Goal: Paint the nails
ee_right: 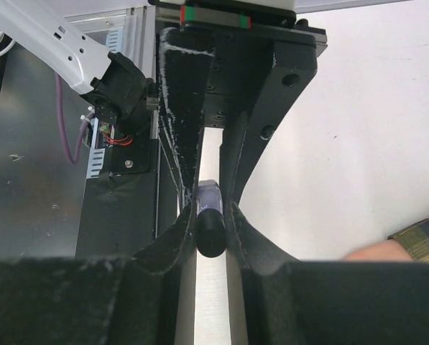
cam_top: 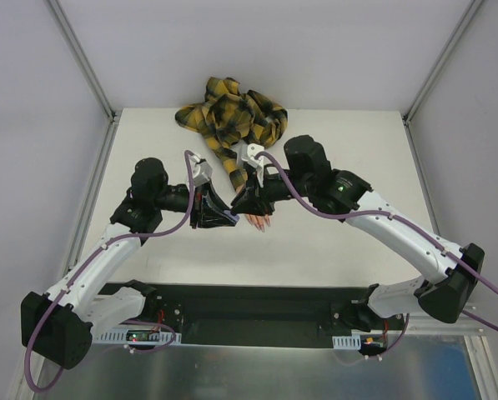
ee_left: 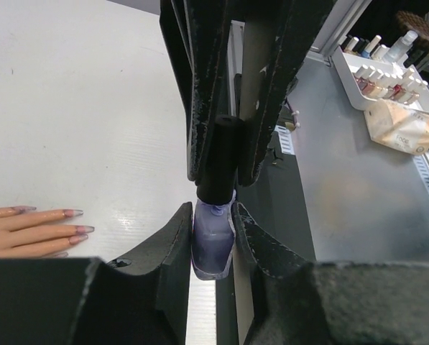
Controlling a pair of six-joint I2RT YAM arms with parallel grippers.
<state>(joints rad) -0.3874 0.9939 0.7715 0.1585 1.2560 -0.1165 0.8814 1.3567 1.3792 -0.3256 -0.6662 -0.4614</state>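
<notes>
Opening step, I reckon: the left gripper (ee_left: 213, 223) is clamped on the small purple glass polish bottle (ee_left: 213, 250), and the right gripper (ee_right: 210, 218) is pinching its black cylindrical cap (ee_left: 221, 158). The pinkish-purple nails (ee_left: 83, 229) on the peach mannequin hand (ee_left: 20, 228) lie mid-table, just right of the bottle. Next move probably needs a steady twist and a straight pull.

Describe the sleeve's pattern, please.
The sleeve is yellow-and-black plaid, clearest in the top external view.

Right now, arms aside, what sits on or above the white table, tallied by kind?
Mannequin hand: 1
Plaid sleeve: 1
Purple polish bottle, left gripper on its body, right gripper on its black cap: 1
Total: 3
</notes>
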